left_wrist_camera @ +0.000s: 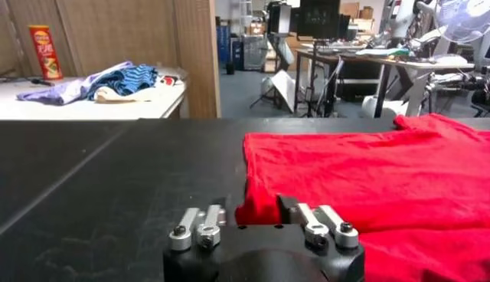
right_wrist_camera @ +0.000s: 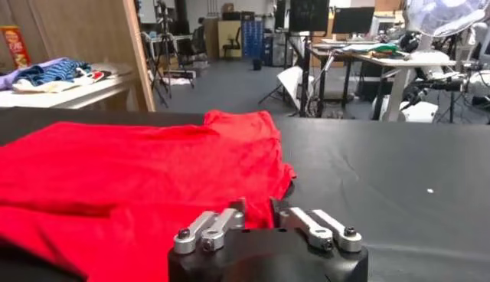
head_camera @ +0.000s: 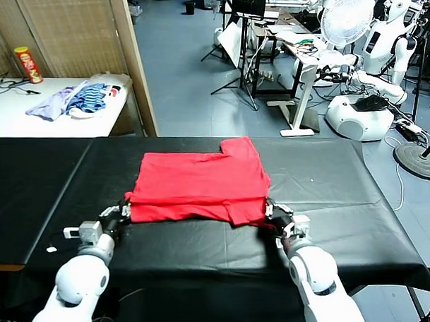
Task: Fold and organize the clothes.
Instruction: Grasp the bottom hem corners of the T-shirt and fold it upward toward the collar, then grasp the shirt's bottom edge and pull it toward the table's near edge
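While spread flat on the black cloth-covered table (head_camera: 354, 208), bright red short-sleeved cotton T-shirt (head_camera: 200, 185) lying partly folded, one sleeve jutting from the far edge. Left gripper (head_camera: 121, 216) low at the shirt's near left corner, fingers (left_wrist_camera: 306, 218) parted, one over the red hem, the other on bare black cloth; nothing clamped. Right gripper (head_camera: 278, 218) low at the near right corner, jaws likewise apart, red fabric lying between and beneath them, not pinched. On the white side table (head_camera: 32, 123) to the far left, heap of purple and blue-striped garments (head_camera: 72, 99) beside a red cylindrical snack can (head_camera: 27, 64).
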